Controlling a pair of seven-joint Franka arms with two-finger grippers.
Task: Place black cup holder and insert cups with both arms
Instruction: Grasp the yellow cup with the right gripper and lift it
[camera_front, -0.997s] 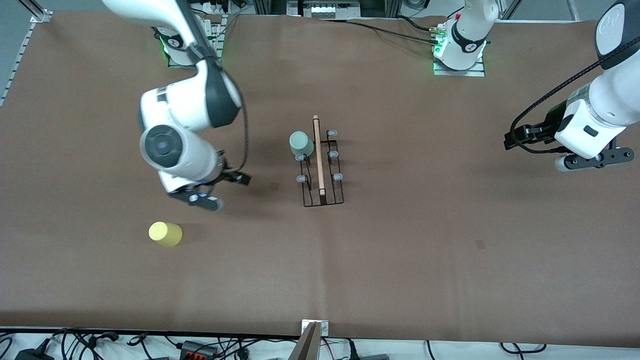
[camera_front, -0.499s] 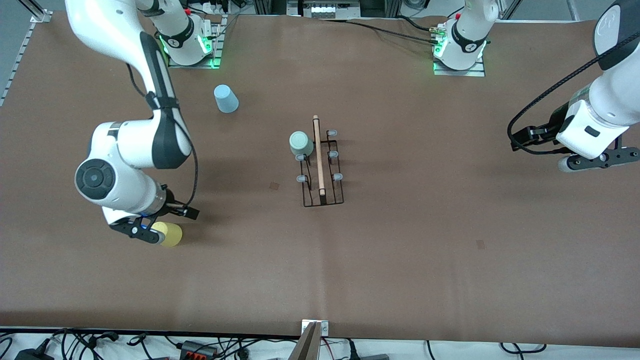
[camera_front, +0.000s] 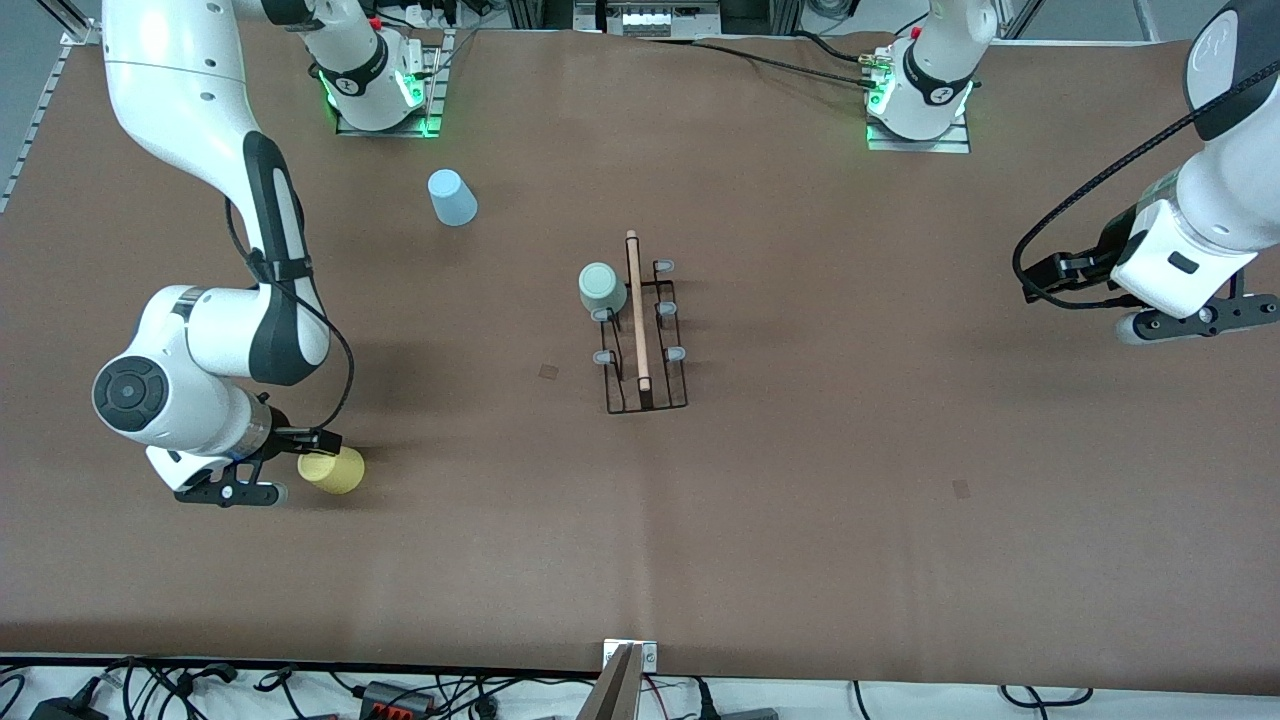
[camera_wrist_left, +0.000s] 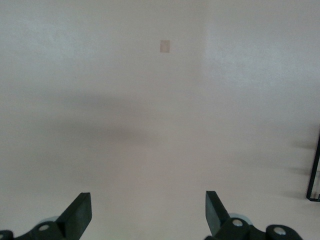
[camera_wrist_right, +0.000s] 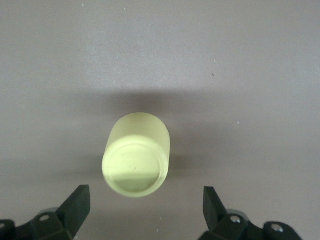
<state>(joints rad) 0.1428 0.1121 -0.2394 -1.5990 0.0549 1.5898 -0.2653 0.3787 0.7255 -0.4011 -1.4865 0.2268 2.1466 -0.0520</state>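
High front camera overlooks the table (camera_front: 800, 500); both wrist cameras face down close.

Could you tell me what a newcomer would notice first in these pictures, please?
Probably the right claw, open and low beside the yellow cup at the right arm's end of the table. Next, the black cup holder mid-table, a pale green cup upside down on one prong.
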